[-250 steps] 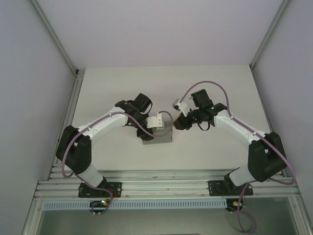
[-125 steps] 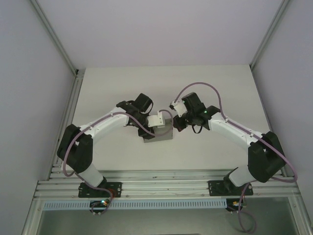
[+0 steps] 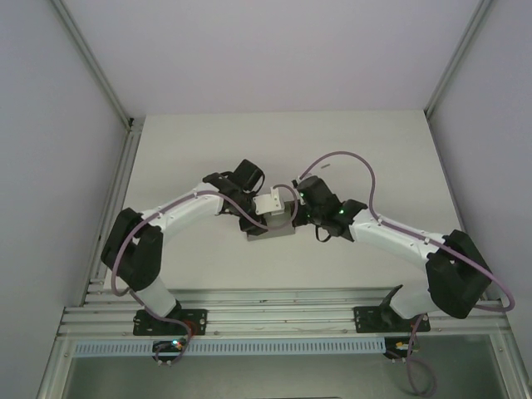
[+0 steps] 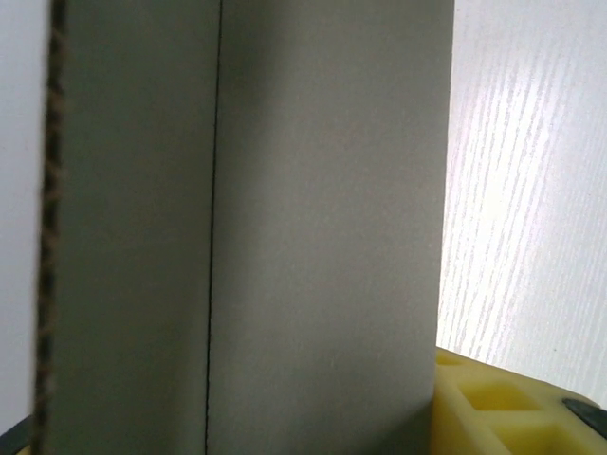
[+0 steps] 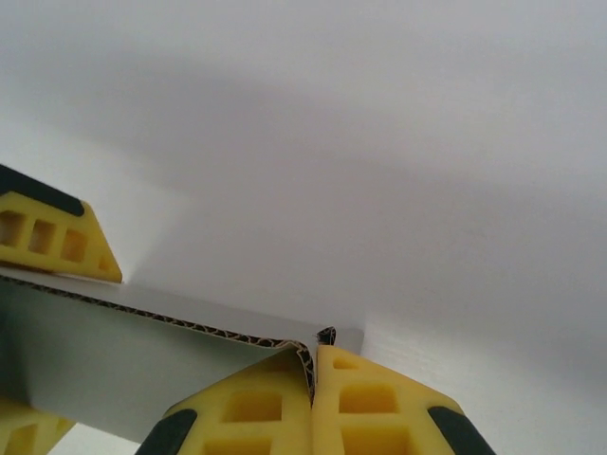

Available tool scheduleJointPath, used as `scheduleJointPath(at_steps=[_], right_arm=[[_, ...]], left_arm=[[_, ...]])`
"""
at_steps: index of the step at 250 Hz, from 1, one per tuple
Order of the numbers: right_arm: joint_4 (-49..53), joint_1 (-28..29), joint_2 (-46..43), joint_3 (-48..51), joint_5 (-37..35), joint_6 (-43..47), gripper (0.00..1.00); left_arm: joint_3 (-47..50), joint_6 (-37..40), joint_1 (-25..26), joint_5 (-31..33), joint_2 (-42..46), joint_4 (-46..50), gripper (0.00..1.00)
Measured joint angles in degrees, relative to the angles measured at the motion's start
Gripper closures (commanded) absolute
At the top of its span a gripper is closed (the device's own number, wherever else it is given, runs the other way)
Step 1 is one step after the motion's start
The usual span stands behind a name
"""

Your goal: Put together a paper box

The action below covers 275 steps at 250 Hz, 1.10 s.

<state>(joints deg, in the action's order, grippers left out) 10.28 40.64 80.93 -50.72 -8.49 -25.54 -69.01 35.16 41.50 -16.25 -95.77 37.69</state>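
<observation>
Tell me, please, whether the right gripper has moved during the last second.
Yes. Seen from above, the right gripper has turned, staying over the middle of the table, and now pinches the paper box.

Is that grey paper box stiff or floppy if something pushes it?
Probably fairly stiff: the paper box shows corrugated fluting along its edge. Being thin card, it is likely light and may slide on the smooth table. The card curls where the right gripper pinches it, so it probably creases easily.
</observation>
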Motion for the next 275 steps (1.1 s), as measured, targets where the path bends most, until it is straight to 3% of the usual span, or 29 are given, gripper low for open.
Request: scheduleJointPath(at_steps=[52,183,231,256,275], right_arm=[[-11.08,1.66,-0.15,5.57,-6.32,-3.02,1.00],[-33.24,2.43,-2.19,18.56,-6.71,-2.91,1.00],[-38.73,4.66,-0.74,20.72,-10.95,-2.95,1.00],[-40.17,5.18,-0.02,20.85,-11.93,-2.99,0.92],[-39.19,5.31,-0.55,20.83,-11.80,-3.17,0.81]], left_arm=[[-0.07,-1.38,0.04,-0.02,-0.09,-1.16,0.51],[-0.07,-1.77,0.07,0.24,-0.09,-1.60,0.49],[-0.02,-2.03,0.09,0.63,-0.09,-1.53,0.50],[-0.02,-2.14,0.09,0.90,-0.09,-1.29,0.51],[0.00,-2.08,0.09,0.92,-0.09,-1.09,0.51]])
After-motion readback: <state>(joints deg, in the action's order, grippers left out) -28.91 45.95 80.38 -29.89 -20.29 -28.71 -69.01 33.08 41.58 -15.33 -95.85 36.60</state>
